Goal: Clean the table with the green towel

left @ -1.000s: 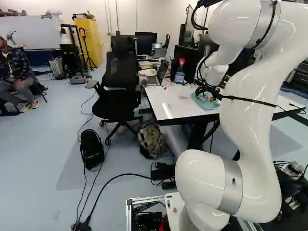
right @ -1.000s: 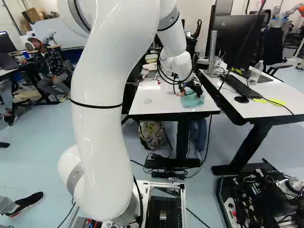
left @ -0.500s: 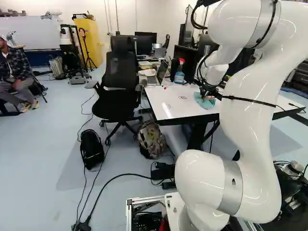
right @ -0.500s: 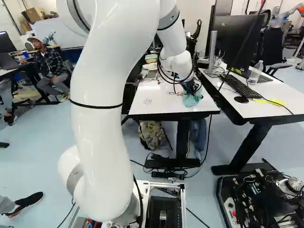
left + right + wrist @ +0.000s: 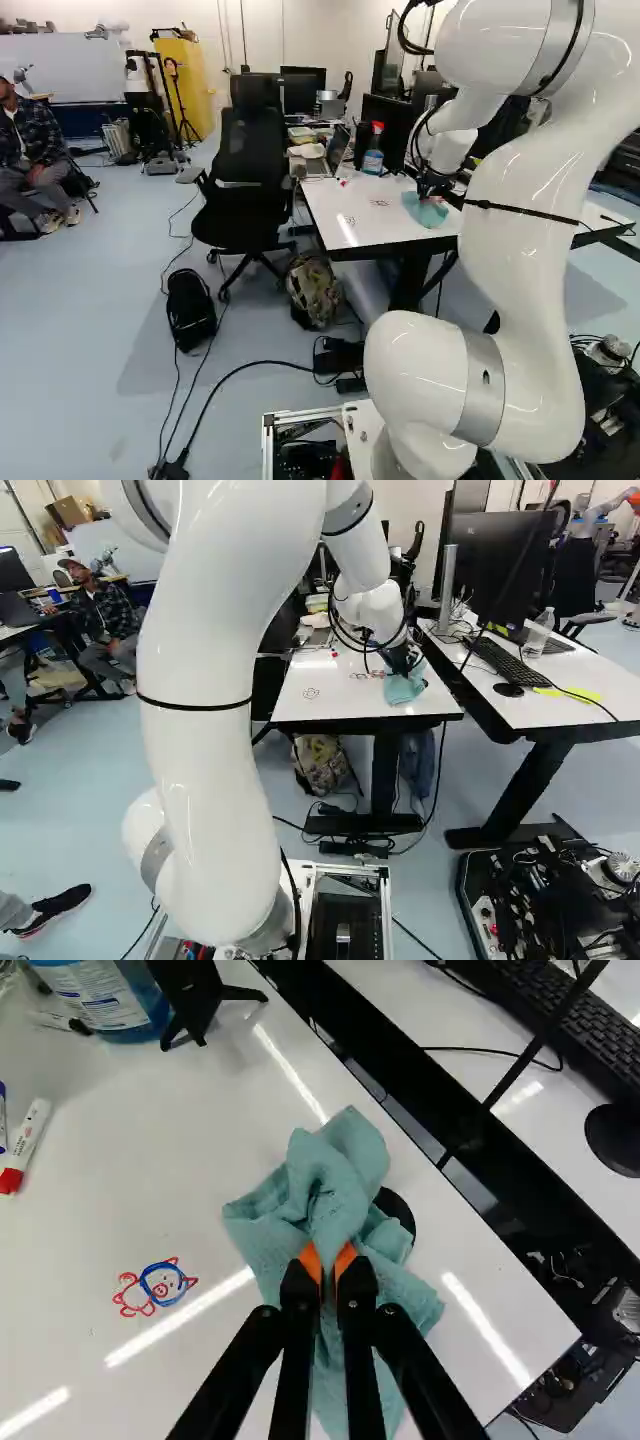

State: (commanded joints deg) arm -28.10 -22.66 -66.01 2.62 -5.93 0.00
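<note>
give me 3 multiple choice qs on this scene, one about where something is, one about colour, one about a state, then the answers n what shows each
1. Where does the spray bottle stand?
A) on the office chair
B) on the floor
C) on the table, beyond the towel

2. What colours are the drawing beside the towel in the wrist view?
A) red and blue
B) green and yellow
C) purple and orange

3. How is the tool?
A) wide open above the towel
B) shut on the towel
C) shut with nothing in it

Answers:
1 C: the left base view shows the bottle on the tabletop, farther off than the towel.
2 A: its lines in the wrist view are red, with a blue ring.
3 B: the orange pads pinch a fold of cloth from both sides.
</note>
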